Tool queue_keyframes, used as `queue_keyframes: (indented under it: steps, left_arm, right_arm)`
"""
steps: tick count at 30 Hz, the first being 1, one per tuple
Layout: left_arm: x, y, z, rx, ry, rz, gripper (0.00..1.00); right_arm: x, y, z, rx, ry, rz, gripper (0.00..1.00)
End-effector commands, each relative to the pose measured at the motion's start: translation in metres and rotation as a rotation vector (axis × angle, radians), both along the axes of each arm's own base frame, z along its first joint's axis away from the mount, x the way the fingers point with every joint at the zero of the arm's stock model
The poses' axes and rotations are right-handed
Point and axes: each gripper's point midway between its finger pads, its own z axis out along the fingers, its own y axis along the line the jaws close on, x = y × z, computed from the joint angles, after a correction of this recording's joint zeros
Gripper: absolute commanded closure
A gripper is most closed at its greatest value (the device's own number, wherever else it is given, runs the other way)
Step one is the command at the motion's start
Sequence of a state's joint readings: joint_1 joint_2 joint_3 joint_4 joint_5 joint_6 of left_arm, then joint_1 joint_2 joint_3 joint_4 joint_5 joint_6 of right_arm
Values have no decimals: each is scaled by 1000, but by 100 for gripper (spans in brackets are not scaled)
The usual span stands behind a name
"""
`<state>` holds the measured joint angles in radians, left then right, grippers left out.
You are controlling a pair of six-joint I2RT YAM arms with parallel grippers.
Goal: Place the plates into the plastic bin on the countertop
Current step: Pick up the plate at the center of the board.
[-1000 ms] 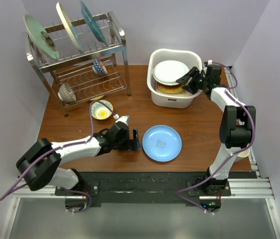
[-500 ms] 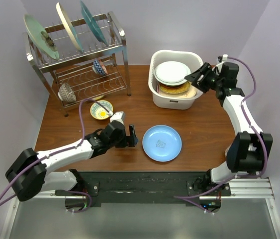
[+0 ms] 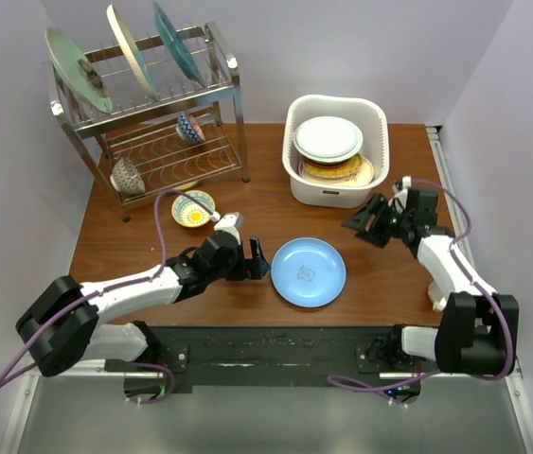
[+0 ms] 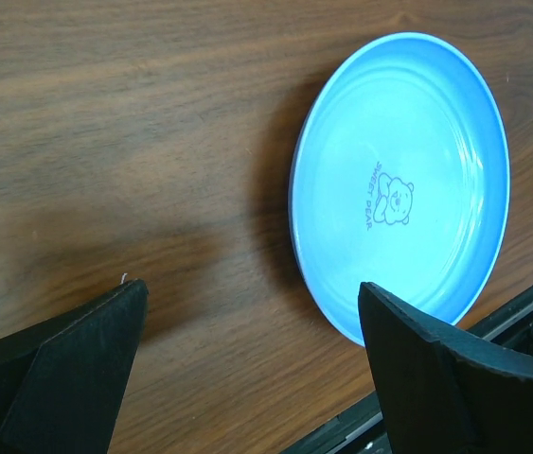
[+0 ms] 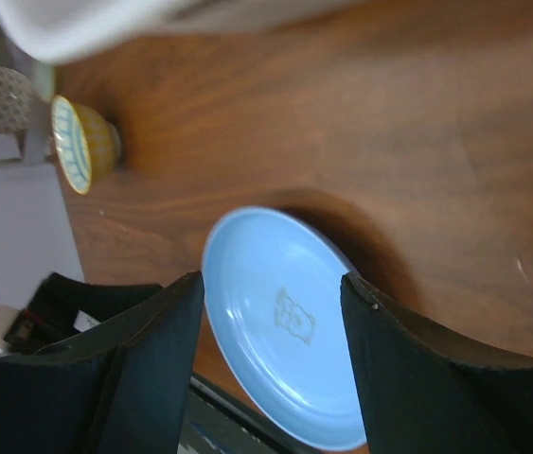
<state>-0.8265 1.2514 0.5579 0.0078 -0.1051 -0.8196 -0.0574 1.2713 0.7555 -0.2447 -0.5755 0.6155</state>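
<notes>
left wrist: blue plate lies just beyond the spread left hand.

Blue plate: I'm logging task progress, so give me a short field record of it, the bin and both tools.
blue plate: flat on the table, outside the bin, untouched
plastic bin: holds a stack, white plate on top
left tool: open, empty, just left of the blue plate
right tool: open, empty, between bin and blue plate

blue plate: glossy, smooth | table: wood grain | bin: white plastic | rack: metal
</notes>
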Motion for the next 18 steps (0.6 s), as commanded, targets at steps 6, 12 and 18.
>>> queue_keyframes:
  steps: [6, 12, 18]
  left_arm:
    - [3, -20, 2, -62, -8, -38, 3]
    - [3, -25, -1, -54, 6, -57, 3]
    - [4, -32, -2, -56, 17, -80, 3]
  right_arm:
    - [-70, 8, -61, -9, 97, 52, 38]
    - [-80, 0, -75, -63, 131, 43, 39]
    - [-88, 4, -92, -47, 186, 69, 45]
